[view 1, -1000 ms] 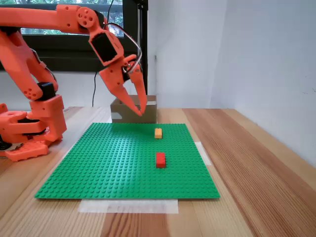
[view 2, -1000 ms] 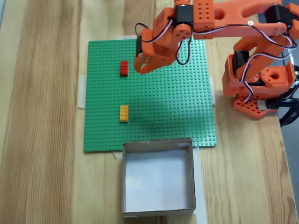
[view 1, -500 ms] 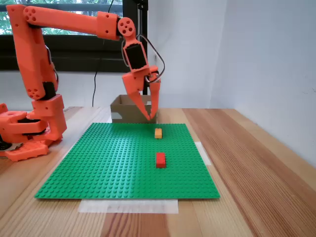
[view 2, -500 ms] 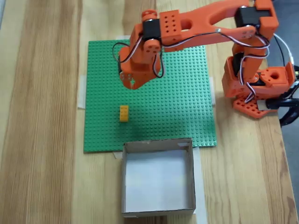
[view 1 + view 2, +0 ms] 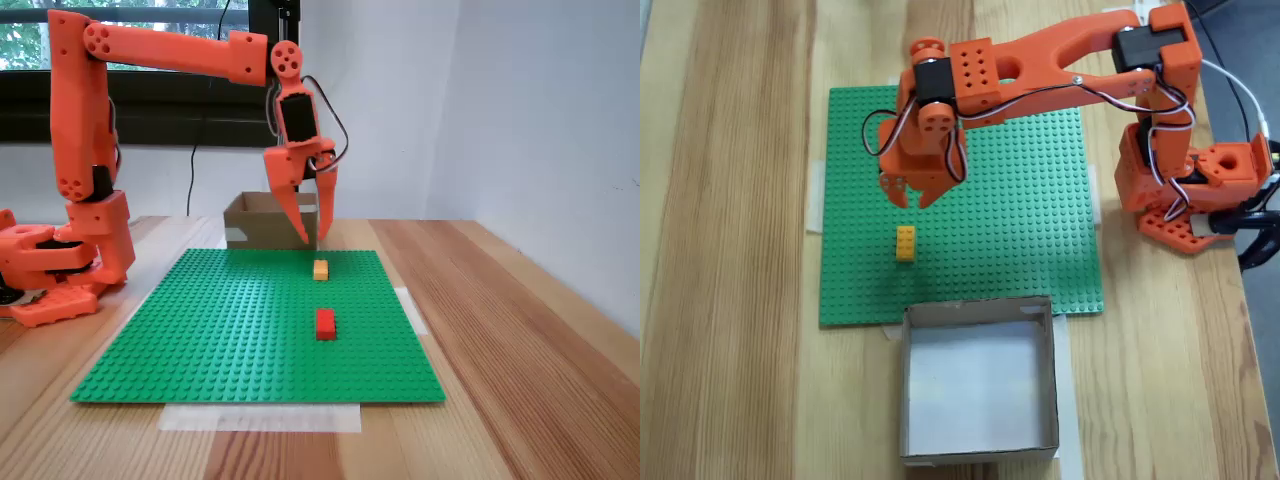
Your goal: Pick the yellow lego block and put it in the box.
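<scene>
**Open jaws poised above the yellow brick**

Wooden desk [image 5: 520, 330] boards ran under a green lego baseplate [image 5: 1020, 220], with white walls behind. The orange arm's jaws hung spread and empty, tips down, and the gripper [image 5: 908, 196] hovered above the plate. The yellow lego block [image 5: 905, 243] sat on the studs just beyond those tips, toward the box [image 5: 978, 312], its long axis pointing at the box too. The front fixed view showed the gripper [image 5: 311, 240] up off the block [image 5: 320, 269]. A short advance and a drop looked needed. The cardboard box stood open and empty at the plate's edge. A red lego brick [image 5: 325, 323] lay apart.
</scene>
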